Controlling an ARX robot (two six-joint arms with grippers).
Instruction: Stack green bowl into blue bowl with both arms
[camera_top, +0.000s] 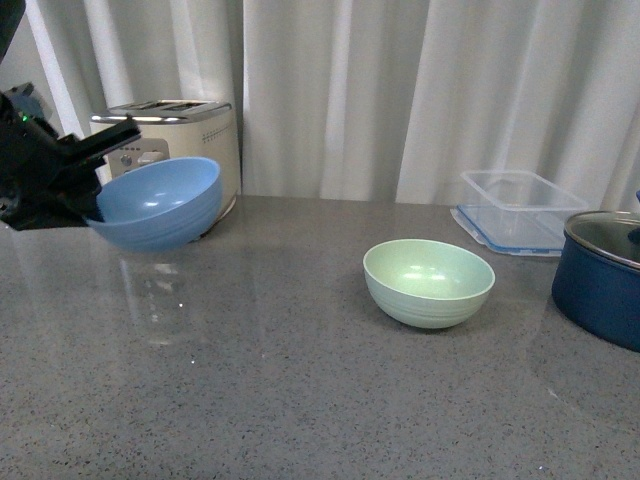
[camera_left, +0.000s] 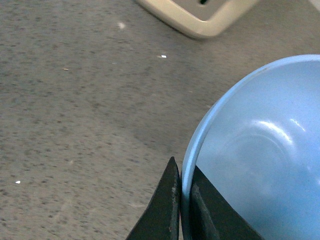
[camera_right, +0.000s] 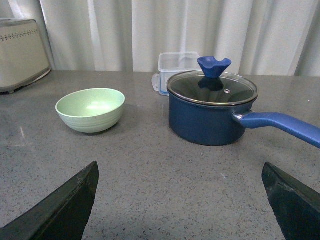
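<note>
Grey speckled countertop (camera_top: 300, 400) is carrying everything, and you are best placing it all from the green bowl (camera_top: 428, 282), which is sitting upright, empty and untouched on it. To the robot's left of that bowl and further back, the cream toaster (camera_top: 190, 125) is standing. To the bowl's right the navy lidded pot (camera_right: 210, 115) is sitting near it but apart.

The blue bowl (camera_top: 160, 205) is hanging well to the left of the green bowl, clear of the surface and tilted. That is because your left gripper (camera_left: 182, 210) is pinching its rim, one finger inside and one outside. You are probably holding it aloft to set it down as the lower bowl of the stack.

Your right gripper (camera_right: 180, 200) is facing the green bowl with its fingers spread wide, gripping nothing, likely waiting to take it.
</note>
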